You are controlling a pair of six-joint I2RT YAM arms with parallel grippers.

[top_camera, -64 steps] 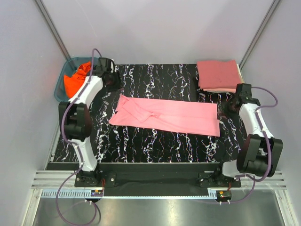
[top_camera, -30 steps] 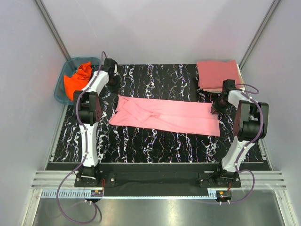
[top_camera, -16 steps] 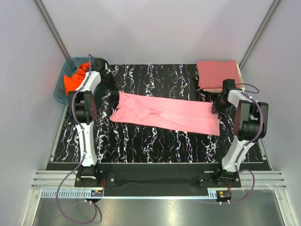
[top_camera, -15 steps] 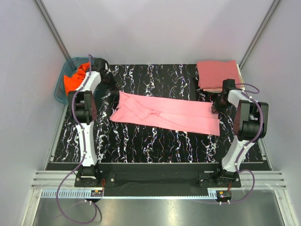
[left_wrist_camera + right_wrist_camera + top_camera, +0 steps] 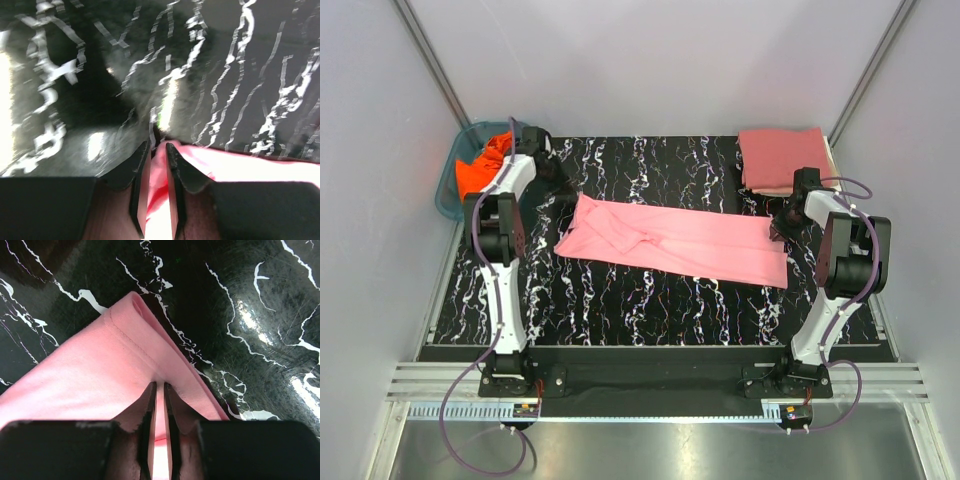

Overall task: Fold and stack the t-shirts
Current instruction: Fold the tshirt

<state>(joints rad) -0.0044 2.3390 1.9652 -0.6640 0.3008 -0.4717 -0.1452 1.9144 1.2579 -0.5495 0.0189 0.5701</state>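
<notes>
As the light pink t-shirt [image 5: 675, 240] lies banded across the surface [image 5: 650, 300], the right pincer [image 5: 159, 386] nips its right end; the left pincer [image 5: 158, 147], barely parted, straddles its left corner, grip unclear. Mid-fold, I judge; next, lay one end over the other

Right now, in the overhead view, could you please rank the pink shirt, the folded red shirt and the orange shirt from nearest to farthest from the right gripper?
1. Pink shirt: its right end is pinched in the right gripper.
2. Folded red shirt: just behind, far right corner.
3. Orange shirt: far left, in the basket.
</notes>
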